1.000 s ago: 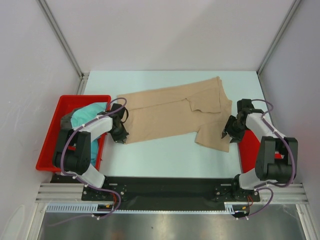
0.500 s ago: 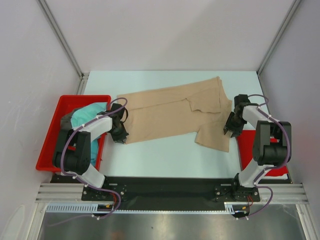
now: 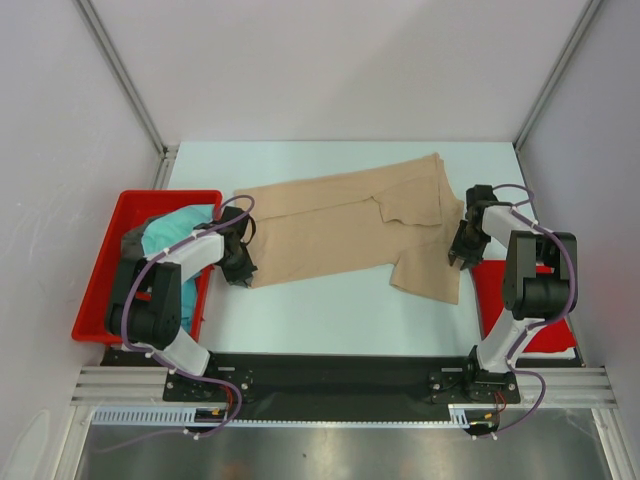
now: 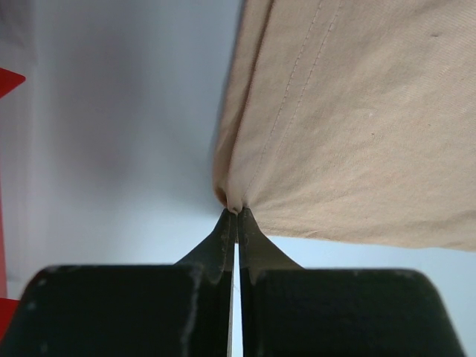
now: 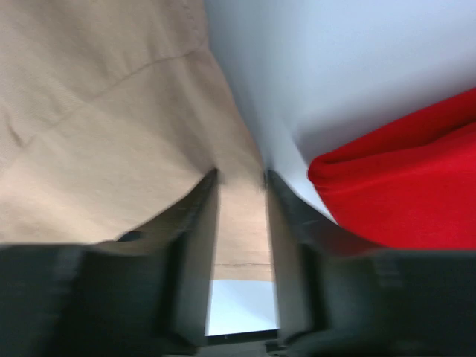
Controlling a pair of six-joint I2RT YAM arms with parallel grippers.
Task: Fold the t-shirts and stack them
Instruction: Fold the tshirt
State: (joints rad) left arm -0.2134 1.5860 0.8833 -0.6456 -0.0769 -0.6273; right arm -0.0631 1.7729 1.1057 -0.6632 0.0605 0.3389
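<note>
While the tan shirt lies spread across the middle of the table, with one section doubled over toward the near right, only its left end is secured. At its near-left corner the left gripper has its jaws pressed together on a very small tip of cloth. With so little fabric between the pads, I judge that a quick lift or a sideways tug could pull the corner free. The right gripper straddles the right hem with its jaws apart and cloth showing between them, not yet clamped. That wrist view is blurred, so how many layers sit inside cannot be told. If it closes on the top layer alone, the fold would likely open and drag. The folded red shirt lies just beside that hem, and a closing finger set slightly outward might catch it too. Uneven lifting by the two arms would probably skew the cloth. Well to the left, the teal shirt and the dark grey shirt wait in the red tray, under the left arm
</note>
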